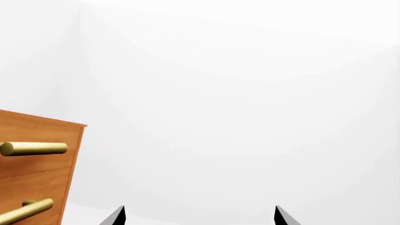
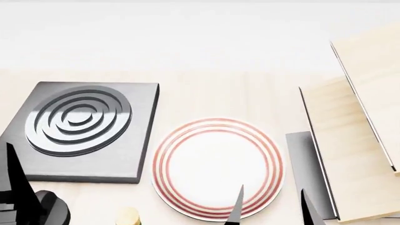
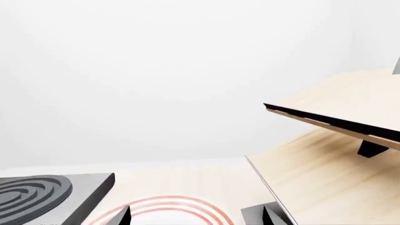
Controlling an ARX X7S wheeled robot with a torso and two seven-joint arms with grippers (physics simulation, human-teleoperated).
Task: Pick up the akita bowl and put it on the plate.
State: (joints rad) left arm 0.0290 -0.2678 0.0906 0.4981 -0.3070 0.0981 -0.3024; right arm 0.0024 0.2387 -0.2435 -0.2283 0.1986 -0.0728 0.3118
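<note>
Akita bowl was out of every view; search step judged in hand. Plate (image 2: pixel 218 168) sat empty at stove burner's (image 2: pixel 81 131) 3 o'clock. Right gripper (image 2: pixel 272 206) fingers apart above plate's 5 o'clock edge; left gripper (image 1: pixel 198 216) apart too. Next: locate the bowl.

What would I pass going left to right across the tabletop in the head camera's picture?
Dark square stove burner → white plate with red rings → stepped light wooden rack at the right edge. The akita bowl does not show in this view.
</note>
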